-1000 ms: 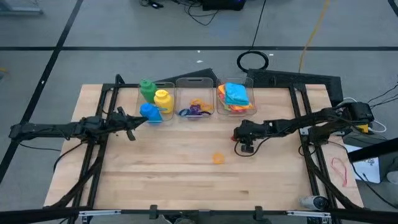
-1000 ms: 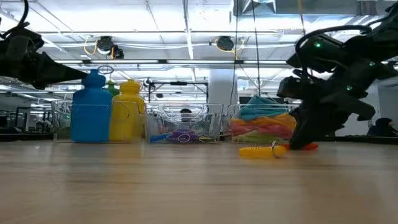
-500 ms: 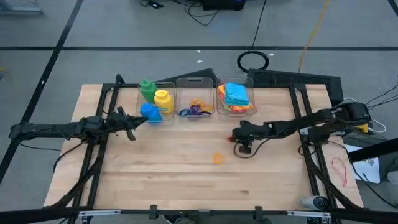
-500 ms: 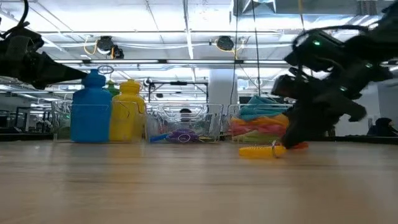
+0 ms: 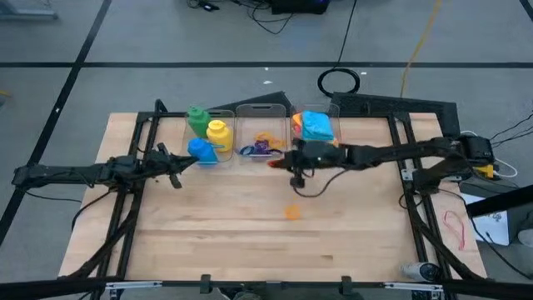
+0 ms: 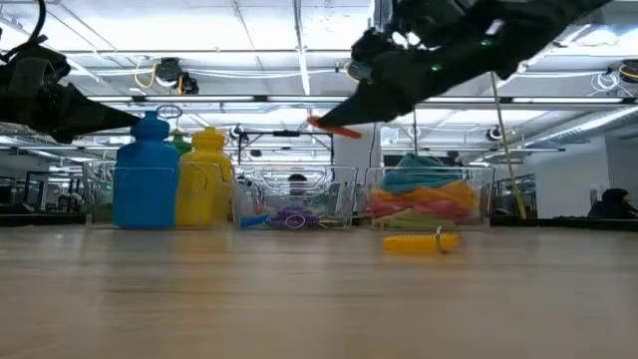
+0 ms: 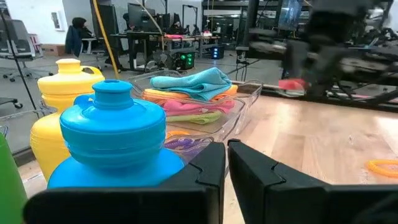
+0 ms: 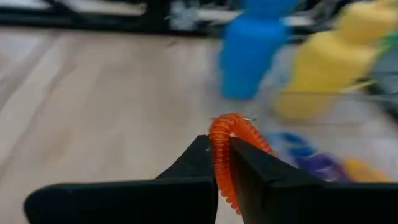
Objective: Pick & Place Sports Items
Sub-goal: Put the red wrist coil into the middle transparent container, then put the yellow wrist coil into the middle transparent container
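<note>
While the left gripper [image 7: 227, 163] waits, fingers pressed together, beside the blue bottle [image 5: 201, 150], the right gripper [image 8: 224, 163] pinches a springy, featherweight orange ring [image 8: 228, 149] by its coil above the counter [image 5: 250, 242], near the middle bin [image 5: 261, 112].

Bright, even ceiling light; the bottles [image 8: 249, 53] behind the right wrist's fingers are smeared with blur.

Three clear bins [image 5: 261, 117] in a row at the wooden table's [image 5: 250, 233] far edge, a black cable coil [image 5: 338, 82] on the grey floor beyond, person [image 7: 76, 37] sitting in the room behind
</note>
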Available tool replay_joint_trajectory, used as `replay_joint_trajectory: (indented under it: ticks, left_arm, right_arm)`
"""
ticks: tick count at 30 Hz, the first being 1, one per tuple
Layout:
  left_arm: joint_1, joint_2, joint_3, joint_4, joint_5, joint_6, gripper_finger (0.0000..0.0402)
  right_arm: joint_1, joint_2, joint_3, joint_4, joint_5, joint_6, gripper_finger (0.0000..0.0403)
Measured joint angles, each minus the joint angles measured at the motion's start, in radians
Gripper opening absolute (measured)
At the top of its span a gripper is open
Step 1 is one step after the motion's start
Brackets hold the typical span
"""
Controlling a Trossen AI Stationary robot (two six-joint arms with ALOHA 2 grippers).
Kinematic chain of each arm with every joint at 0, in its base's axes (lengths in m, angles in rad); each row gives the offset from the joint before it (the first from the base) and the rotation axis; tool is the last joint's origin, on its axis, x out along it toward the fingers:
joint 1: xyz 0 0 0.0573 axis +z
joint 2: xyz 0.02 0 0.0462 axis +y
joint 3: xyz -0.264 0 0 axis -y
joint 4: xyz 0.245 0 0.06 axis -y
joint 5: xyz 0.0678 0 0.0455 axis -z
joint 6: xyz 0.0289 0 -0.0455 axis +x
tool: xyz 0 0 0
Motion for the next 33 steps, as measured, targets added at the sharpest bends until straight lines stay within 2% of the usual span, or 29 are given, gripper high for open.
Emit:
replay_joint_trajectory:
  ticks: [4, 11, 17, 23, 27, 33]
  left_arm:
    - [0.000, 0.000, 0.000, 0.000, 0.000, 0.000, 0.0021]
    - [0.000, 0.000, 0.000, 0.000, 0.000, 0.000, 0.0021]
    - [0.000, 0.000, 0.000, 0.000, 0.000, 0.000, 0.0021]
    - [0.000, 0.000, 0.000, 0.000, 0.000, 0.000, 0.0021]
    - [0.000, 0.000, 0.000, 0.000, 0.000, 0.000, 0.0021]
    - [0.000, 0.000, 0.000, 0.000, 0.000, 0.000, 0.0021]
  right_arm:
    - [-0.084, 0.001, 0.009, 0.084, -0.005, 0.002, 0.0001]
    - [-0.207, 0.087, 0.010, 0.190, -0.101, 0.079, 0.0001]
    - [-0.243, 0.173, 0.010, 0.247, -0.099, 0.075, 0.0000]
    - [-0.248, 0.185, 0.010, 0.283, -0.097, 0.075, 0.0007]
    - [-0.247, 0.180, 0.010, 0.289, -0.098, 0.060, 0.0056]
    - [-0.230, 0.177, 0.010, 0.295, -0.063, 0.050, 0.0172]
